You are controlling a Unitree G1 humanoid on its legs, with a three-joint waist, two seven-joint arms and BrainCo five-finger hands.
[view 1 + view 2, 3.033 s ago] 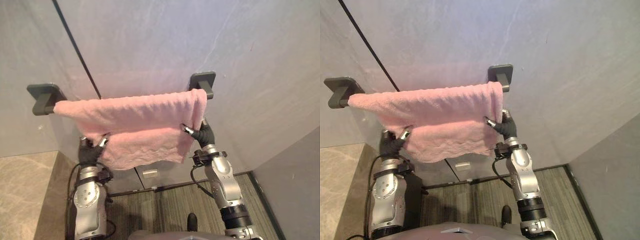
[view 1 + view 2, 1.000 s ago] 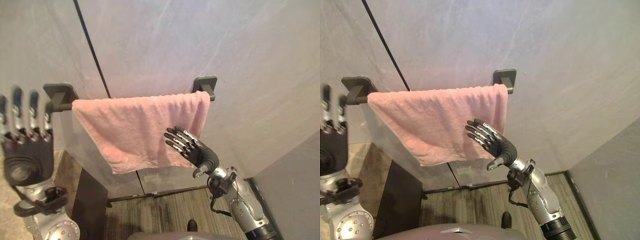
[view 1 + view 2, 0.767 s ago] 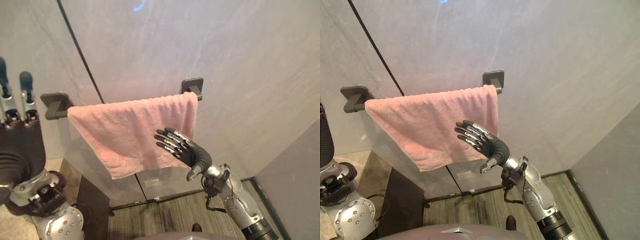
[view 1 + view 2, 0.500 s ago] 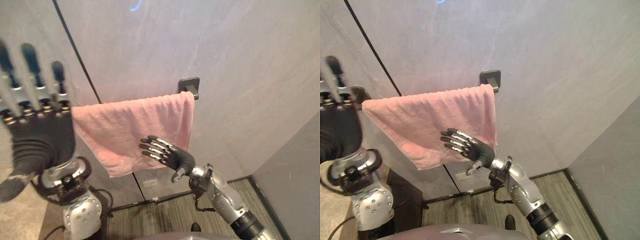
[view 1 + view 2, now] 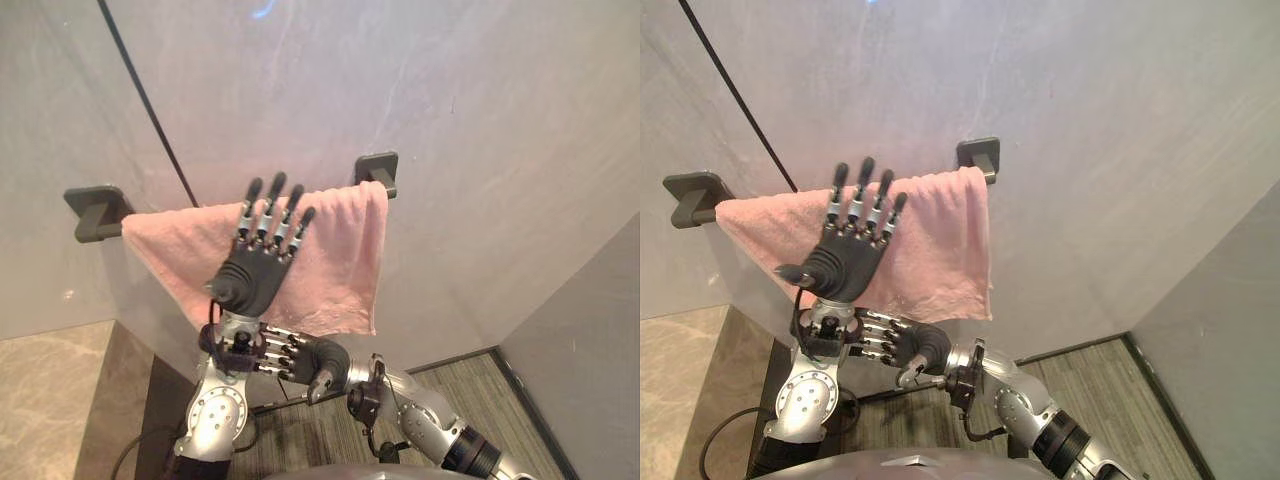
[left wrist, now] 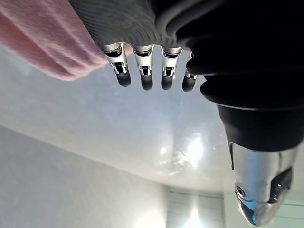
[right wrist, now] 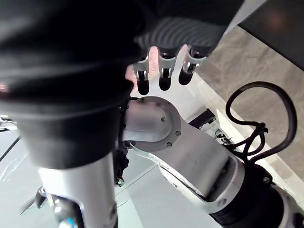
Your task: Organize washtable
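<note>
Head eyes face wall (image 5: 450, 80), share towel (image 5: 340, 260); wrist views close-up.

The left hand (image 5: 250, 285) stands upright at the centre left of the left eye view. Its fingers (image 5: 266, 222) are straight and slightly fanned, the thumb out toward the frame's left. The left arm (image 5: 215, 420) rises from the bottom edge. Just below the left wrist, the right hand (image 5: 312, 354) lies level, fingers straight and pointing toward the frame's left, thumb hanging down. The right arm (image 5: 430, 430) comes in from the lower right.
</note>
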